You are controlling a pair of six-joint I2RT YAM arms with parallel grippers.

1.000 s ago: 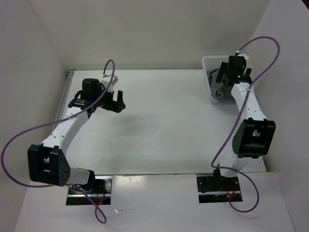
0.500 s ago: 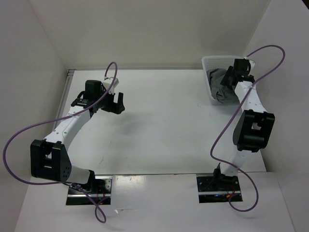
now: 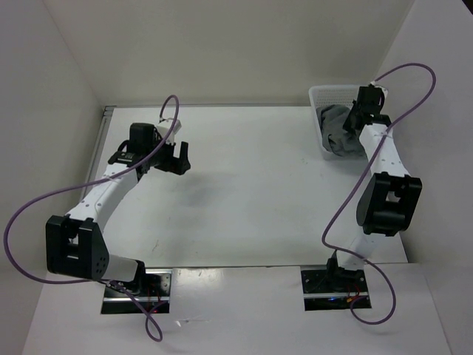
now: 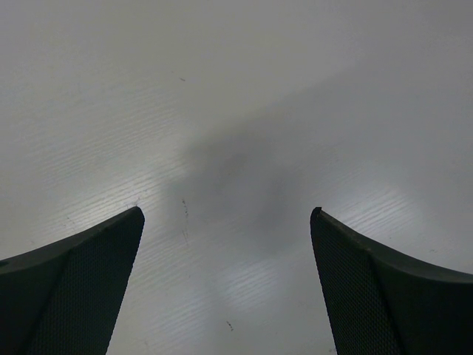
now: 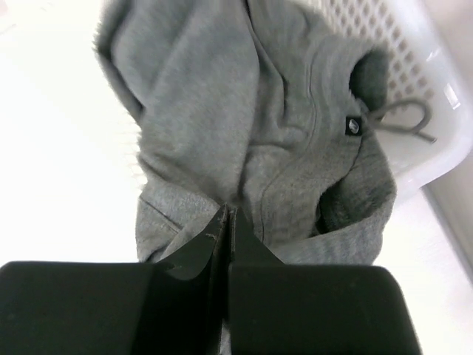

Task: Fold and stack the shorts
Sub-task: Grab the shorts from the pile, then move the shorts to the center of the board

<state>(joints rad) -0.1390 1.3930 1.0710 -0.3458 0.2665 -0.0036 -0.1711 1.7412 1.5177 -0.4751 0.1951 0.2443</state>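
pressed together, the jaws of the right gripper (image 5: 228, 214) pinch a fold of the shorts (image 5: 222, 111), the two dark fingers meeting at the cloth with no gap between them. the grey fabric lies crumpled in a heap, inside the white mesh basket (image 5: 392, 52). a thin drawstring (image 5: 414, 118) loops over the basket wall, and a small black label (image 5: 354, 126) shows near the waistband. from above, the right gripper (image 3: 353, 122) sits over the basket (image 3: 325, 93) at the far right corner of the table, with the shorts (image 3: 336, 133) bunched beneath it. the left gripper (image 4: 225, 214) has its jaws spread wide, holding nothing, with only the bare white table (image 4: 222, 89) under them. in the overhead view the left gripper (image 3: 179, 157) hangs above the far left part of the table, well apart from the basket and the shorts.
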